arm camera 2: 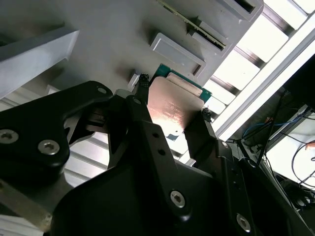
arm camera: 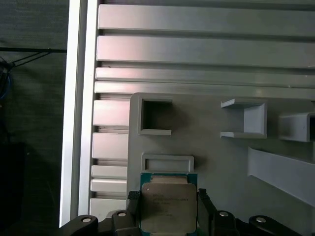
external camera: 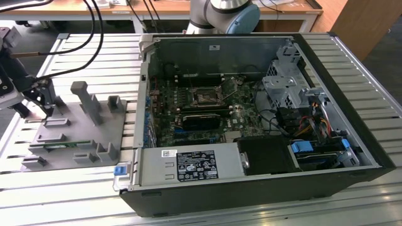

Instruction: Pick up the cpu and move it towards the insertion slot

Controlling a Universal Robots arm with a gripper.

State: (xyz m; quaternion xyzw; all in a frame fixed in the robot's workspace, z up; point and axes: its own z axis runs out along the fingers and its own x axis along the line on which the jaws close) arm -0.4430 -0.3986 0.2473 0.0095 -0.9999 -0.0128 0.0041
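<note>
The cpu [arm camera: 169, 206] [arm camera 2: 172, 105] is a flat square chip with a silvery top and a green rim. In both wrist views it sits between the two black fingers of my gripper [arm camera: 169, 204] [arm camera 2: 174, 98], which is shut on its opposite edges. It is held close over the grey fixture plate [arm camera: 216, 162], beside a shallow rectangular recess. In the exterior view my gripper [external camera: 36, 99] is at the far left, over the plate's [external camera: 69, 136] back corner. The insertion slot [external camera: 205, 96] is a small dark square framed in metal on the motherboard, well to the exterior view's right of the gripper.
The open computer case [external camera: 251, 122] lies on a slatted aluminium table [external camera: 88, 188]. The grey plate carries upright posts [external camera: 84, 101] and a narrow green circuit strip [external camera: 53, 146]. Black cables [external camera: 94, 33] hang over the table's back left. The arm's base [external camera: 223, 16] stands behind the case.
</note>
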